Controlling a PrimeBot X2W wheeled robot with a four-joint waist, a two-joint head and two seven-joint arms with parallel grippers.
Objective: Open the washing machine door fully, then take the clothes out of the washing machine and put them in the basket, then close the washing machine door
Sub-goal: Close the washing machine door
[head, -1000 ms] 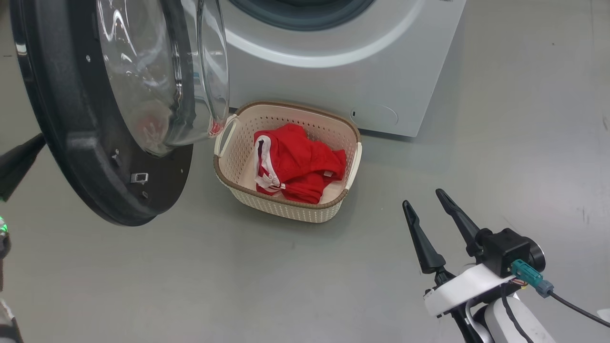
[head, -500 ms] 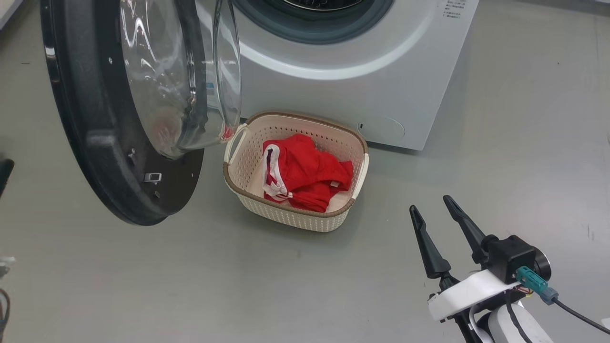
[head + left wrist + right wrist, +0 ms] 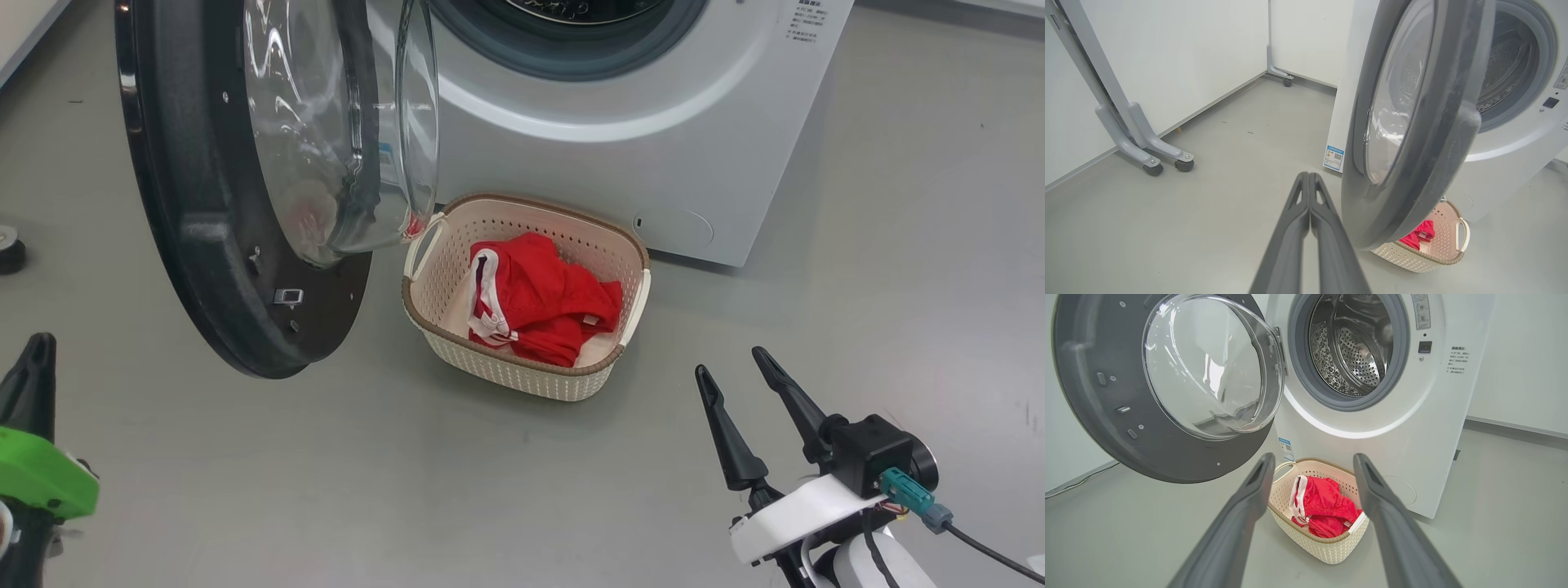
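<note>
The clothes (image 3: pixel 539 302) lie in the basket (image 3: pixel 531 198) beside the open door (image 3: pixel 188 212). The left gripper (image 3: pixel 1309 179), pinched closed and empty, sits off the door's outer face, nearer than the spread, empty right gripper (image 3: pixel 729 363).

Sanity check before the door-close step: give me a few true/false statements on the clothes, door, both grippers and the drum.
1. The clothes lie inside the basket. True.
2. The washing machine door stands open. True.
3. The left gripper is open. False: it is shut, with nothing between its fingers.
4. The right gripper holds the clothes. False: it is open and empty, above the floor and apart from the basket.
5. The drum of the washing machine holds red fabric. False: the part of the drum that shows is bare steel.
</note>
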